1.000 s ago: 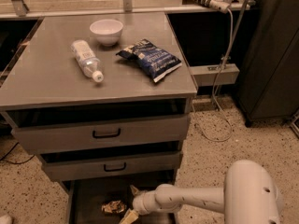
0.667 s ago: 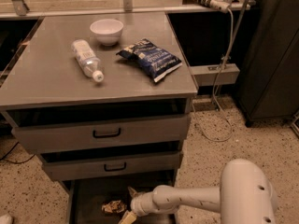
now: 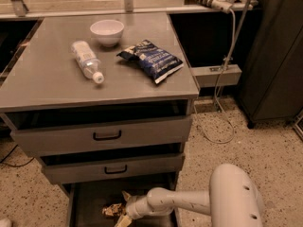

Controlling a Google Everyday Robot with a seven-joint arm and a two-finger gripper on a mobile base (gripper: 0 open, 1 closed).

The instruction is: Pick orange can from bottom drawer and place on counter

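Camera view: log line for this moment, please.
claw: open, low in bottom drawer, beside can | can: on drawer floor | counter: bottle, bowl, snack bag

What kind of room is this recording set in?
Probably a lab or workshop: gray metal drawer cabinet, speckled floor, power strip. The gripper reaches into the bottom drawer.

Smooth plastic gripper [image 3: 122, 208] in matt metal bottom drawer [image 3: 87, 205], beside creased, perhaps metallic orange can [image 3: 111, 210].
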